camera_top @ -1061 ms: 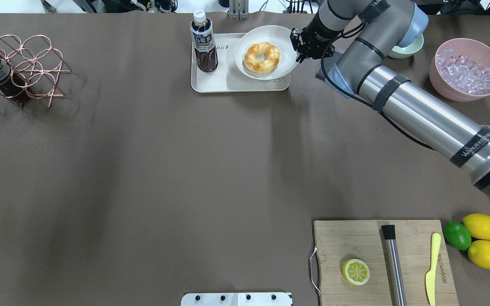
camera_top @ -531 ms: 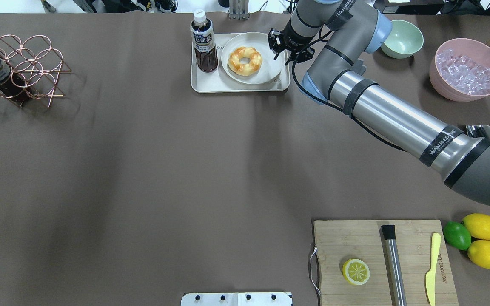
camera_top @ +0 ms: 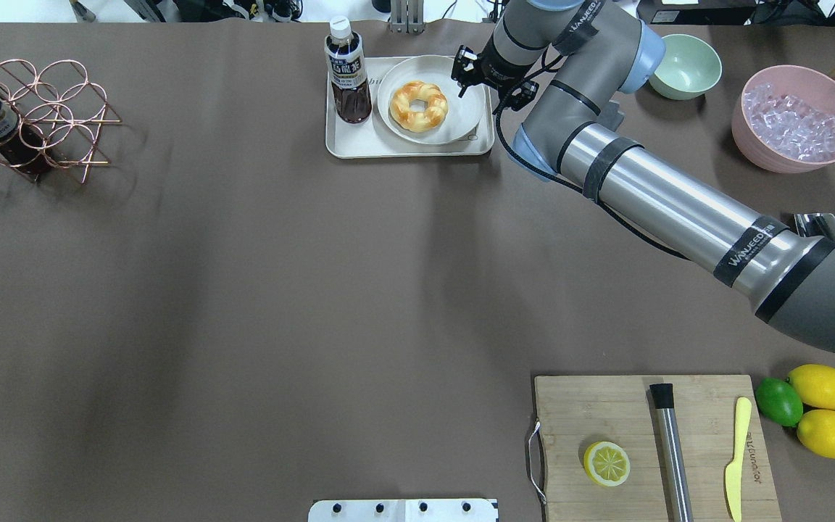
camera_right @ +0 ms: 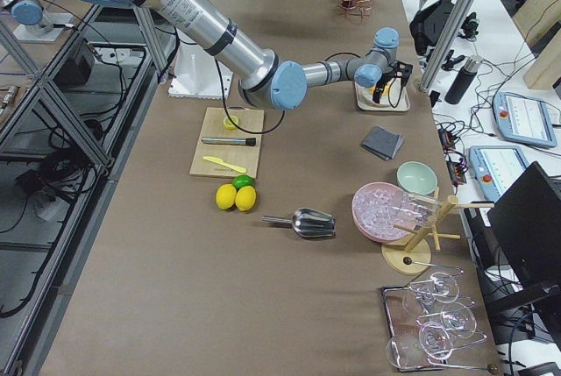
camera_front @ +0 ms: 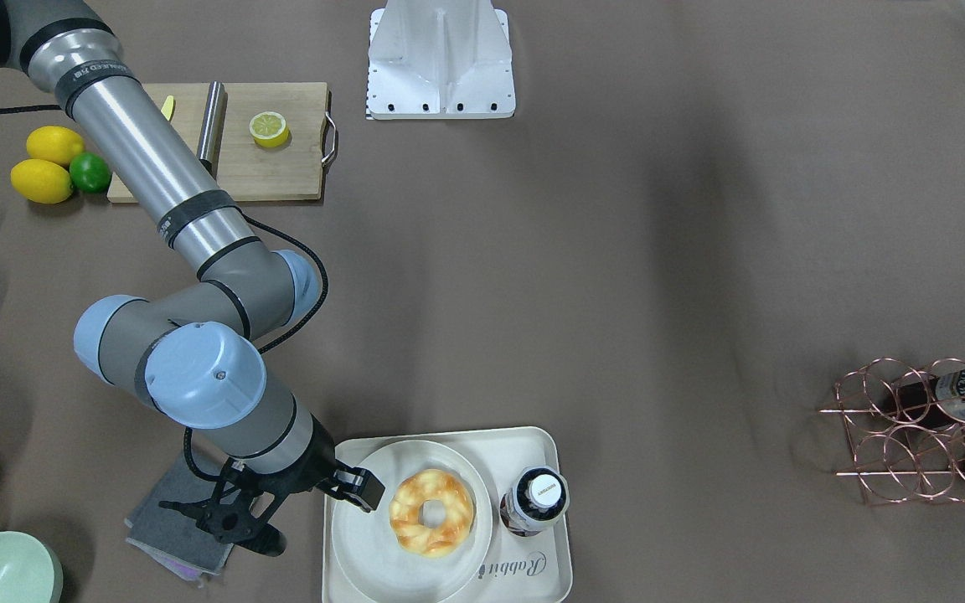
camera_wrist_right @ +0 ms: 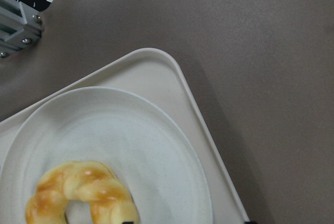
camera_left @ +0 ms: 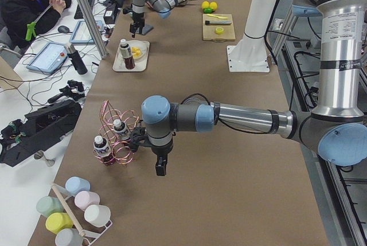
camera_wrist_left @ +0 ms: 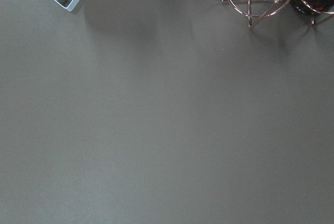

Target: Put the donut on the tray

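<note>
The donut (camera_top: 418, 106) lies on a round cream plate (camera_top: 461, 119), and the plate rests flat in the cream tray (camera_top: 359, 141) at the table's far edge. My right gripper (camera_top: 491, 80) is open at the plate's right rim, one finger over the rim, and holds nothing. The front-facing view shows the donut (camera_front: 431, 512), the plate (camera_front: 365, 544), the tray (camera_front: 533, 578) and the spread gripper (camera_front: 308, 517). The right wrist view shows the donut (camera_wrist_right: 83, 195) and the tray's corner (camera_wrist_right: 156, 70). My left gripper (camera_left: 160, 170) hangs over bare table; I cannot tell its state.
A dark tea bottle (camera_top: 347, 72) stands in the tray's left part. A grey cloth (camera_front: 172, 515), a green bowl (camera_top: 686, 65) and a pink ice bowl (camera_top: 794, 119) lie to the tray's right. A copper wire rack (camera_top: 40, 116) stands far left; a cutting board (camera_top: 649, 442) near right.
My right gripper carried the plate with the donut leftward and set it down in the tray. Its fingers have since spread off the plate's rim.
</note>
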Action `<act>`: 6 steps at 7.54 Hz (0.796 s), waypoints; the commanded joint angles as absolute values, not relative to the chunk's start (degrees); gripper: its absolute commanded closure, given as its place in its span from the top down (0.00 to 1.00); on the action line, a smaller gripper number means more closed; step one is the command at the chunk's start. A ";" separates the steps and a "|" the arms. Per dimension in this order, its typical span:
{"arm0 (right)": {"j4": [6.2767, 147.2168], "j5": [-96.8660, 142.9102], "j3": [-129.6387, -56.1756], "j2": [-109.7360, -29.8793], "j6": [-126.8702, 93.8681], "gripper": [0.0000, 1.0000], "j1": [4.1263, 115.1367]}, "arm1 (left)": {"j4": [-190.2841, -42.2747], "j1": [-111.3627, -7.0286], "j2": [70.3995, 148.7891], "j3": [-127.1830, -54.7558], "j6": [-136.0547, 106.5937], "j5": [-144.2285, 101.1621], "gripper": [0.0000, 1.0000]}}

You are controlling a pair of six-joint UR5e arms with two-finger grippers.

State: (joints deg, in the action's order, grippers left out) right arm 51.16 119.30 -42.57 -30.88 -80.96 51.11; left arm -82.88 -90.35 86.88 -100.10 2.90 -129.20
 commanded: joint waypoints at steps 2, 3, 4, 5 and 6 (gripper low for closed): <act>64.80 124.25 -64.09 -42.24 -73.00 1.00 55.53 | -82.79 -90.35 86.66 -100.19 2.90 -129.20 0.98; 71.82 125.93 -70.42 -45.32 -67.64 1.00 57.11 | -82.79 -90.44 86.57 -100.28 2.90 -129.20 0.98; 76.85 126.30 -76.67 -49.61 -63.15 1.00 58.09 | -82.88 -90.53 86.57 -100.28 2.99 -129.11 0.98; 80.04 127.08 -82.38 -54.44 -59.54 1.00 59.40 | -82.79 -90.53 86.57 -100.28 3.08 -129.20 0.98; 82.07 127.26 -88.88 -61.28 -55.24 1.00 60.89 | -82.88 -90.44 86.57 -100.11 3.16 -129.20 0.98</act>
State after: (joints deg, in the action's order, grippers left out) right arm 76.82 126.40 -77.92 -51.19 -62.54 58.45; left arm -82.82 -90.49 86.59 -100.26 3.02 -129.17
